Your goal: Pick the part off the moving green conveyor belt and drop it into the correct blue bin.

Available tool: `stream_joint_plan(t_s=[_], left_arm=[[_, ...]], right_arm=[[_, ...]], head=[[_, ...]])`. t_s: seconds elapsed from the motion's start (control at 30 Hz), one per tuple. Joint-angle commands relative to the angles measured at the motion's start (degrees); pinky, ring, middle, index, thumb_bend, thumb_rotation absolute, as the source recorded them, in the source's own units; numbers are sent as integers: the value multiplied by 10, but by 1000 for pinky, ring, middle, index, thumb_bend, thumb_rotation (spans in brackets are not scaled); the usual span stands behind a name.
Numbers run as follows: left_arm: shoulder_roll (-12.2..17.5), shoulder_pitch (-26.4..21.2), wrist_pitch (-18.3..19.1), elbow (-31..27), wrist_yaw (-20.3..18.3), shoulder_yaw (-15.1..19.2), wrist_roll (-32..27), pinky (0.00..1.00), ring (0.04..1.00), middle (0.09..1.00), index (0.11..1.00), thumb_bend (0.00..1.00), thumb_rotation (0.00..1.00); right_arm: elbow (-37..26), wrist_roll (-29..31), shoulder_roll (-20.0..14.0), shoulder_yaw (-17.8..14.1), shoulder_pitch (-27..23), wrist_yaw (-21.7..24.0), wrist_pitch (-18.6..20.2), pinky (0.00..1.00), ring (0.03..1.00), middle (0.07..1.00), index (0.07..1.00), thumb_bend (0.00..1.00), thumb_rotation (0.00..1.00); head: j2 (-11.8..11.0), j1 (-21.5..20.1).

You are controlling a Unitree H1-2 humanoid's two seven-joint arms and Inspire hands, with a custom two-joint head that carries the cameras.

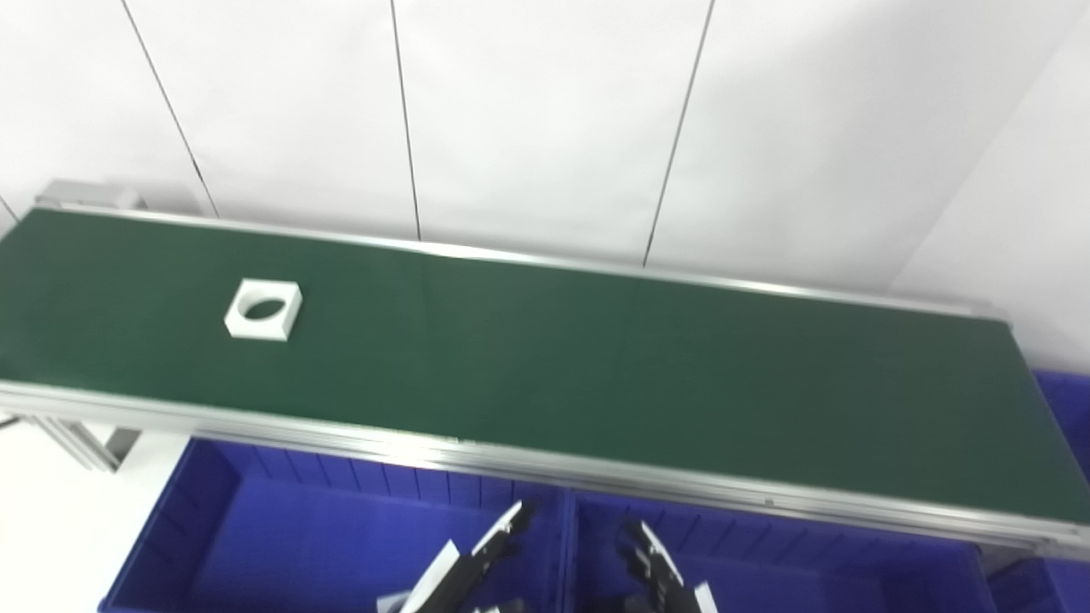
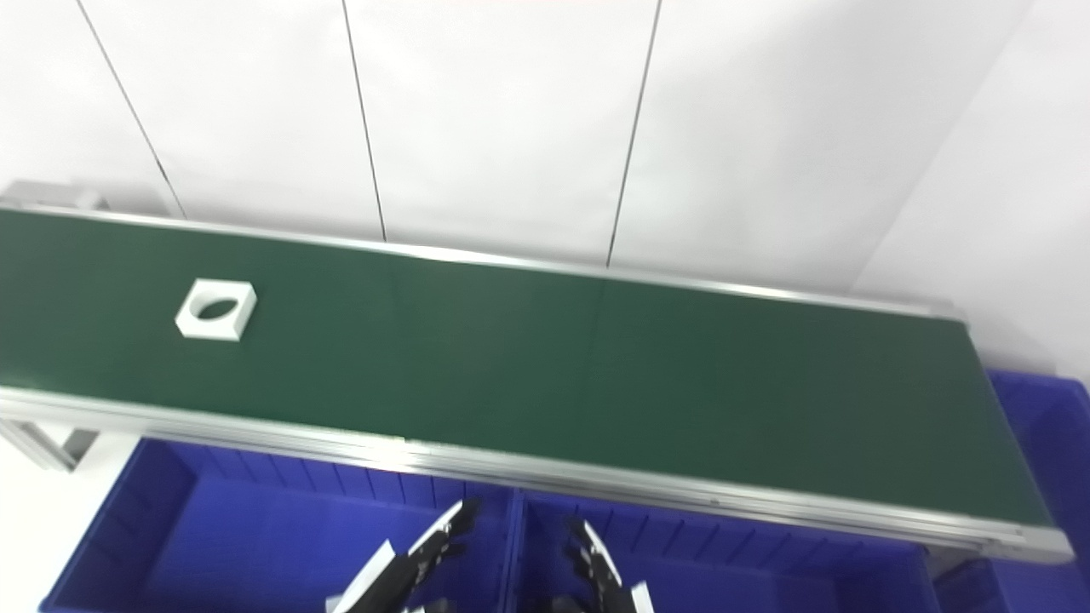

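A white square part (image 1: pixel 264 310) with a round hole lies flat on the left stretch of the green conveyor belt (image 1: pixel 596 366). Both hands sit low at the bottom edge, in front of the belt and above the blue bins. Only the black-and-white fingertips of my left hand (image 1: pixel 477 562) show, spread apart and holding nothing. My right hand (image 1: pixel 660 566) shows the same way, fingers apart and empty. Both hands are well to the right of the part and below the belt's near rail.
A left blue bin (image 1: pixel 255 528) and a right blue bin (image 1: pixel 851 562) stand side by side under the belt's near aluminium rail (image 1: pixel 528 464). Another blue bin (image 1: pixel 1064 409) sits past the belt's right end. White wall panels rise behind.
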Motion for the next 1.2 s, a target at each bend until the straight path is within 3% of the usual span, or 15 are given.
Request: stream_joint_plan(t_s=[0.0, 0.53, 0.8, 0.9, 1.03, 1.1, 1.17], left_arm=[[0, -12, -24, -3, 15, -6, -1, 892, 957, 979, 962, 800, 899], [9, -15, -24, -5, 27, -24, -7, 876, 947, 972, 951, 789, 869], [24, -11, -25, -71, 43, -56, -14, 866, 929, 932, 952, 787, 809], [28, -12, -25, -110, 50, -67, -33, 779, 860, 874, 981, 812, 686], [29, -18, -25, -162, 57, -64, -28, 810, 853, 838, 993, 883, 587], [37, -31, -25, -184, 62, -62, -21, 780, 829, 824, 995, 907, 521], [45, -43, -25, -201, 65, -58, -16, 742, 784, 791, 985, 957, 396]], right_arm=[[-5, 2, 1, 4, -8, -10, -29, 890, 883, 944, 919, 863, 919], [-3, 4, -2, 14, -9, -20, -29, 884, 886, 946, 921, 842, 900], [-9, 1, -6, 17, -3, -21, -29, 894, 887, 941, 921, 843, 899], [-8, 2, -8, 18, -2, -20, -29, 901, 888, 940, 919, 845, 891], [-6, 6, -11, 20, -3, -18, -29, 910, 888, 941, 917, 846, 880], [-7, 8, -13, 22, -2, -16, -29, 915, 892, 943, 918, 839, 879], [-10, 8, -14, 23, -1, -15, -29, 922, 899, 949, 923, 831, 891]], head=[[-2, 1], [-4, 2], [-4, 4], [-4, 8], [1, 18], [3, 22], [3, 24]])
